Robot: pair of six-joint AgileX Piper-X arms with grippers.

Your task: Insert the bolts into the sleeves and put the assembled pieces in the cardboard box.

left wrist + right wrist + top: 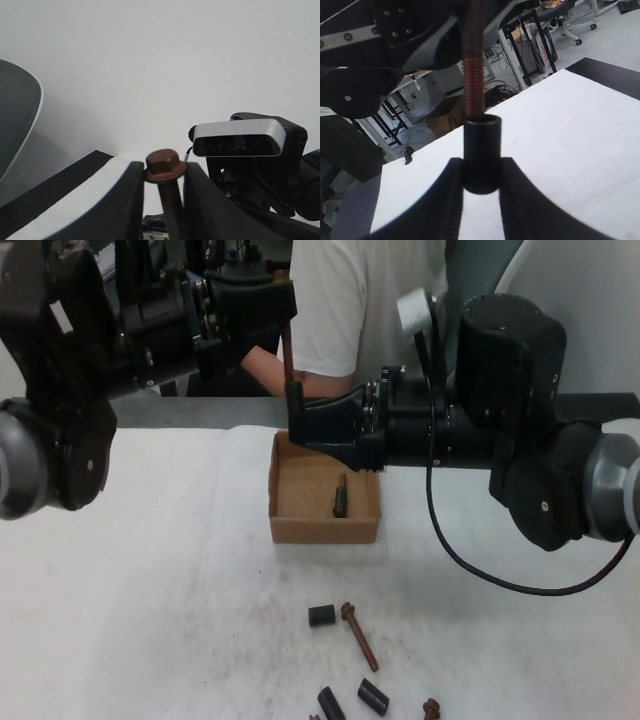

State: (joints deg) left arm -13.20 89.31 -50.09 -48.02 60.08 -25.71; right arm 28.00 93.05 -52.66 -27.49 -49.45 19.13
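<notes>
Now: my L gripper (pixel 161 171) is clamped on the bolt (pixel 162 163) just under its hex head. My R gripper (pixel 481 170) is closed round the black sleeve (pixel 481 145), upright, w/ the bolt's threaded end at the sleeve mouth. Both are held up by the cardboard box (pixel 322 530) far side; one assembled piece (pixel 340 497) lies inside.

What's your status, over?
Left gripper shut on bolt. Right gripper shut on sleeve. Bolt tip at sleeve mouth. One assembled piece in cardboard box.
</notes>
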